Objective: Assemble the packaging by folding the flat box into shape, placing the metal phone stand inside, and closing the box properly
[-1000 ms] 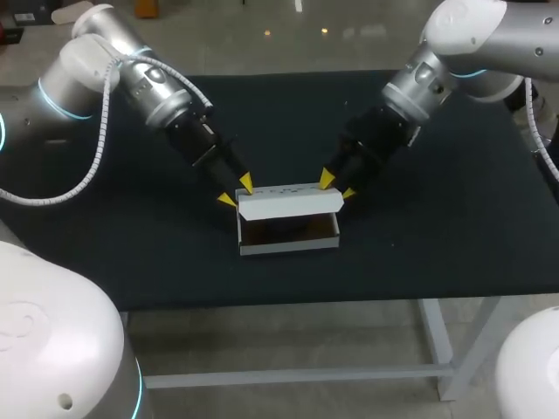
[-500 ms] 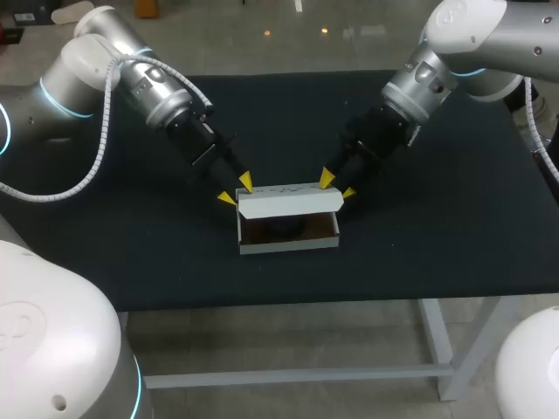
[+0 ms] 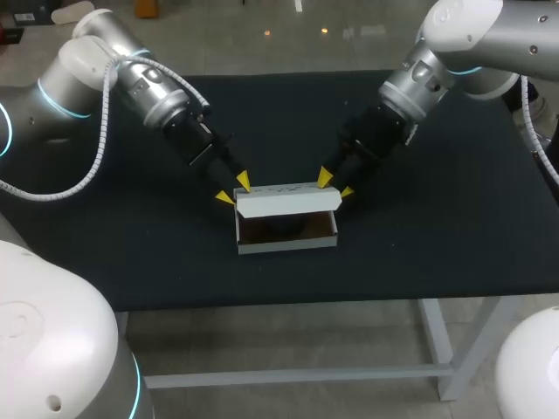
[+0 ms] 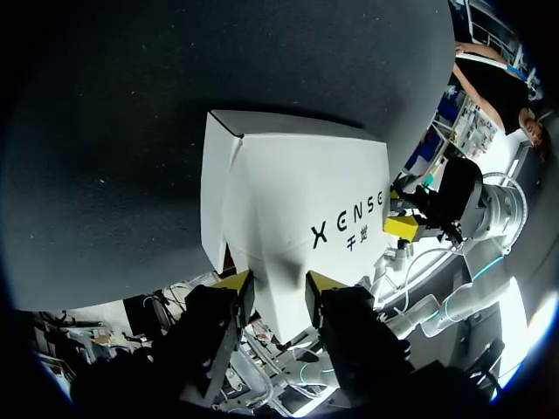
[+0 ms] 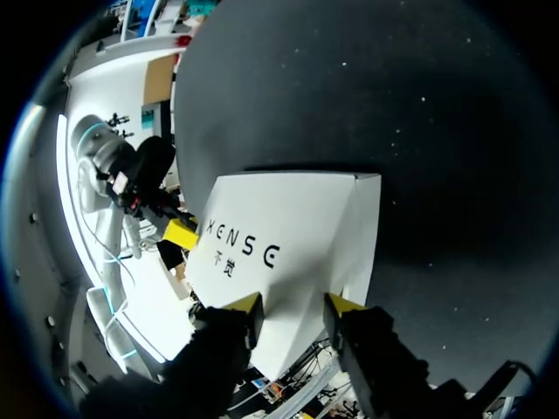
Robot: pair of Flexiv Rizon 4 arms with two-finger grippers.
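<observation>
A white box (image 3: 288, 245) stands in the middle of the black table (image 3: 437, 244), and something dark shows inside it. Its lid (image 3: 288, 201) rises from the back wall and leans forward over the opening. My left gripper (image 3: 233, 189) is at the lid's left end and my right gripper (image 3: 336, 185) at its right end. Each is open, with one yellow tip behind the lid and one beside it. In the left wrist view the printed lid (image 4: 297, 192) runs down between the left gripper (image 4: 279, 284). In the right wrist view the lid (image 5: 297, 227) likewise enters the right gripper (image 5: 293, 304).
The dark tabletop stretches wide on every side of the box, with its front edge (image 3: 288, 304) a short way before the box. Both arms slant in from the back corners.
The left gripper has edged slightly to the left. The box, its lid and the right gripper have moved with it.
</observation>
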